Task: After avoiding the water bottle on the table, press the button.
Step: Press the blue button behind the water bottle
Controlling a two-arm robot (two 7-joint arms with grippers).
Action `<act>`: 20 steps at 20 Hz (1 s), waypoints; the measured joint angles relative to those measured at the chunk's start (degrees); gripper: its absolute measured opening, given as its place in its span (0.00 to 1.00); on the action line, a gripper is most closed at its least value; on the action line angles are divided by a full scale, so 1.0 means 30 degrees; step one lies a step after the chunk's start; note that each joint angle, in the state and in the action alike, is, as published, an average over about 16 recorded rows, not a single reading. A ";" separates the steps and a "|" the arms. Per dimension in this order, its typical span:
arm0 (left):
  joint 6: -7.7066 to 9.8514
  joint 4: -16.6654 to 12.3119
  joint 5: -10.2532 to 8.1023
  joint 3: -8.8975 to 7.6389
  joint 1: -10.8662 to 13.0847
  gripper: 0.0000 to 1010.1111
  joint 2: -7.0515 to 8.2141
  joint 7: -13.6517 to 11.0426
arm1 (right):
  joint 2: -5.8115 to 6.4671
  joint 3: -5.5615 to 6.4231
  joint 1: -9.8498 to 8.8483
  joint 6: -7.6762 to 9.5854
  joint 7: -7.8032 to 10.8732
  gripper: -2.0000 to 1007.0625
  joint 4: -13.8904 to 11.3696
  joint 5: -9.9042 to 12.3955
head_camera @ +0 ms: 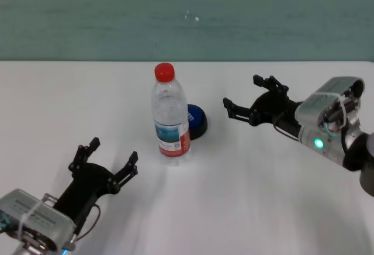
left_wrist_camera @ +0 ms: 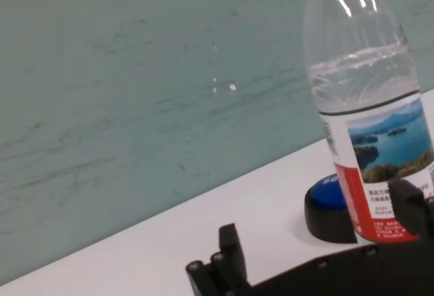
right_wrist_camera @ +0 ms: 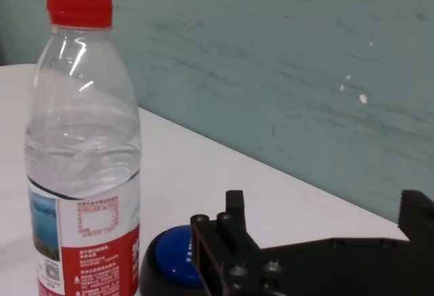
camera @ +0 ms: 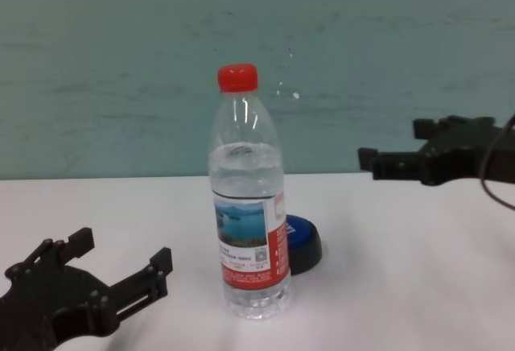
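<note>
Button (head_camera: 197,121), blue dome on black base, sits on white table (head_camera: 245,196) just behind & to the right of the water bottle (head_camera: 170,113), partly hidden by it. Bottle upright, red cap on. Right gripper (head_camera: 241,99) held above table, to the right of button, fingers spread apart, nothing between them. Left gripper (head_camera: 114,158) low near table's front left, fingers also apart, empty.
</note>
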 joint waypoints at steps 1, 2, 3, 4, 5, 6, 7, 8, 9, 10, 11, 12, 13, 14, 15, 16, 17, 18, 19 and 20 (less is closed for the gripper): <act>0.0000 0.0000 0.0000 0.0000 0.0000 0.99 0.0000 0.0000 | -0.0013 -0.0092 0.0158 -0.0067 0.0061 1.00 0.0183 0.0032; 0.0000 0.0000 0.0000 0.0000 0.0000 0.99 0.0000 0.0000 | -0.0031 -0.0186 0.0322 -0.0147 0.0122 1.00 0.0375 0.0064; 0.0000 0.0000 0.0000 0.0000 0.0000 0.99 0.0000 0.0000 | -0.0050 -0.0279 0.0486 -0.0231 0.0186 1.00 0.0568 0.0094; 0.0000 0.0000 0.0000 0.0000 0.0000 0.99 0.0000 0.0000 | -0.0070 -0.0367 0.0644 -0.0316 0.0249 1.00 0.0757 0.0125; 0.0000 0.0000 0.0000 0.0000 0.0000 0.99 0.0000 0.0000 | -0.0091 -0.0454 0.0801 -0.0406 0.0312 1.00 0.0949 0.0157; 0.0000 0.0000 0.0000 0.0000 0.0000 0.99 0.0000 0.0000 | -0.0114 -0.0542 0.0958 -0.0505 0.0374 1.00 0.1149 0.0191; 0.0000 0.0000 0.0000 0.0000 0.0000 0.99 0.0000 0.0000 | -0.0139 -0.0623 0.1105 -0.0603 0.0429 1.00 0.1342 0.0225; 0.0000 0.0000 0.0000 0.0000 0.0000 0.99 0.0000 0.0000 | -0.0162 -0.0695 0.1239 -0.0702 0.0479 1.00 0.1525 0.0263; 0.0000 0.0000 0.0000 0.0000 0.0000 0.99 0.0000 0.0000 | -0.0188 -0.0766 0.1371 -0.0805 0.0527 1.00 0.1711 0.0300; 0.0000 0.0000 0.0000 0.0000 0.0000 0.99 0.0000 0.0000 | -0.0215 -0.0834 0.1492 -0.0906 0.0571 1.00 0.1894 0.0336; 0.0000 0.0000 0.0000 0.0000 0.0000 0.99 0.0000 0.0000 | -0.0244 -0.0905 0.1615 -0.1004 0.0615 1.00 0.2082 0.0370; 0.0000 0.0000 0.0000 0.0000 0.0000 0.99 0.0000 0.0000 | -0.0273 -0.0970 0.1728 -0.1098 0.0657 1.00 0.2260 0.0401; 0.0000 0.0000 0.0000 0.0000 0.0000 0.99 0.0000 0.0000 | -0.0304 -0.1034 0.1836 -0.1187 0.0697 1.00 0.2436 0.0429; 0.0000 0.0000 0.0000 0.0000 0.0000 0.99 0.0000 0.0000 | -0.0336 -0.1097 0.1943 -0.1272 0.0739 1.00 0.2614 0.0455; 0.0000 0.0000 0.0000 0.0000 0.0000 0.99 0.0000 0.0000 | -0.0370 -0.1159 0.2049 -0.1358 0.0779 1.00 0.2795 0.0481; 0.0000 0.0000 0.0000 0.0000 0.0000 0.99 0.0000 0.0000 | -0.0410 -0.1224 0.2157 -0.1440 0.0822 1.00 0.2986 0.0505; 0.0000 0.0000 0.0000 0.0000 0.0000 0.99 0.0000 0.0000 | -0.0450 -0.1291 0.2265 -0.1518 0.0863 1.00 0.3178 0.0527; 0.0000 0.0000 0.0000 0.0000 0.0000 0.99 0.0000 0.0000 | -0.0491 -0.1358 0.2368 -0.1584 0.0903 1.00 0.3360 0.0543; 0.0000 0.0000 0.0000 0.0000 0.0000 0.99 0.0000 0.0000 | -0.0532 -0.1422 0.2467 -0.1646 0.0941 1.00 0.3536 0.0560; 0.0000 0.0000 0.0000 0.0000 0.0000 0.99 0.0000 0.0000 | -0.0583 -0.1493 0.2584 -0.1706 0.0985 1.00 0.3733 0.0573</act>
